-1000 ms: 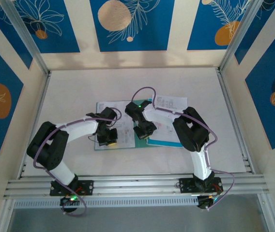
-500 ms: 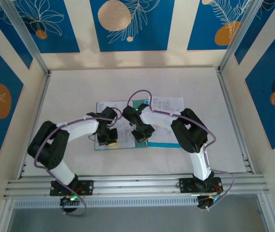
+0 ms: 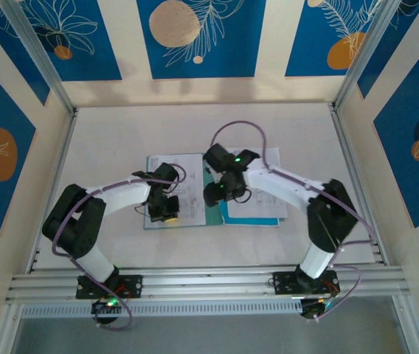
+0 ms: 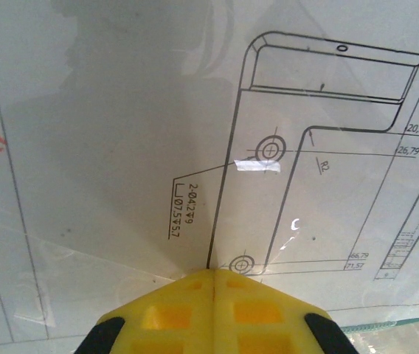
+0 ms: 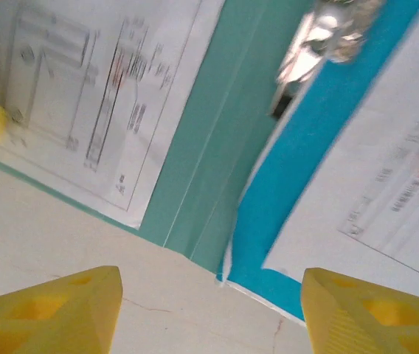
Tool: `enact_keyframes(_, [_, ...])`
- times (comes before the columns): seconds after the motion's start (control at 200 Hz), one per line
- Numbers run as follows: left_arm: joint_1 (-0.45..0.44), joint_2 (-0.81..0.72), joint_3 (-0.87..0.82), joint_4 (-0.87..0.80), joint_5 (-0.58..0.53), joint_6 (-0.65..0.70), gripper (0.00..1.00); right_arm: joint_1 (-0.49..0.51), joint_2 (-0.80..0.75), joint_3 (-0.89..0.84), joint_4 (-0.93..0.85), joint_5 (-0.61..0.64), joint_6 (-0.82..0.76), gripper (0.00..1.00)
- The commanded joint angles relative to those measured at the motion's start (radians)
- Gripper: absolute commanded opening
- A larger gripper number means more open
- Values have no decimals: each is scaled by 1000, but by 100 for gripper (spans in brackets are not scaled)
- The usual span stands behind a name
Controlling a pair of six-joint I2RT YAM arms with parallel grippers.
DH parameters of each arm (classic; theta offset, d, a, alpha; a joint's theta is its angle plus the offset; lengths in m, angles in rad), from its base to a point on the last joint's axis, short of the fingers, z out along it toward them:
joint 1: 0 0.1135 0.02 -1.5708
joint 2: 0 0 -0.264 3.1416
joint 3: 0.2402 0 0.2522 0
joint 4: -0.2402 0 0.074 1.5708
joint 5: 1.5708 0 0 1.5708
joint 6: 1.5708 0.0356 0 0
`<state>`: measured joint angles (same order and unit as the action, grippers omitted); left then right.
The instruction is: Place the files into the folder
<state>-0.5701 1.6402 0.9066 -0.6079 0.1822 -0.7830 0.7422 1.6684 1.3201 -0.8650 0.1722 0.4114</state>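
Observation:
The teal-green folder [image 3: 213,210] lies open on the table, its spine [image 5: 209,147] running between two halves. A white file with a technical drawing [image 4: 195,133] covers the left half [image 3: 187,177]. My left gripper [image 3: 164,210] is shut, and its yellow fingertips [image 4: 213,276] rest on that sheet near its front edge. Another printed file [image 5: 386,169] lies on the brighter blue right half [image 5: 320,155], which appears in the top view [image 3: 257,210] too. My right gripper [image 5: 220,310] hangs open over the folder's middle, above the spine [image 3: 220,193], holding nothing.
A shiny metal clip [image 5: 327,33] sits at the folder's middle. A small strip of tape [image 4: 257,166] is on the left sheet. Bare white table [image 3: 195,133] surrounds the folder. Aluminium frame rails [image 3: 195,280] run along the near edge, with patterned walls behind.
My right arm's elbow has swung out to the right, and its gripper has shifted a little back and to the right over the folder's middle. The left arm has stayed put.

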Motion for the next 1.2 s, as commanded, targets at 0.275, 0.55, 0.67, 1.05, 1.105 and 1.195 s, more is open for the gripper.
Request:
enact_keyframes(0.275, [-9,13,40,-23,-2,10,0,-396,59,-137,90,-237,584,49])
enact_keyframes(0.55, [-10,19,56,-21,3,14,0,-414,161,-181,32,-245,669,44])
enact_keyframes(0.67, [-9,24,63,-21,7,18,0,-397,147,-223,30,-243,675,43])
enact_keyframes(1.05, [-10,31,67,-18,13,19,0,-360,147,-248,56,-273,683,43])
enact_keyframes(1.105, [-11,30,68,-19,14,19,0,-360,151,-246,61,-276,688,43])
enact_keyframes(1.195, [-11,20,69,-24,12,19,0,-361,165,-229,67,-285,691,43])
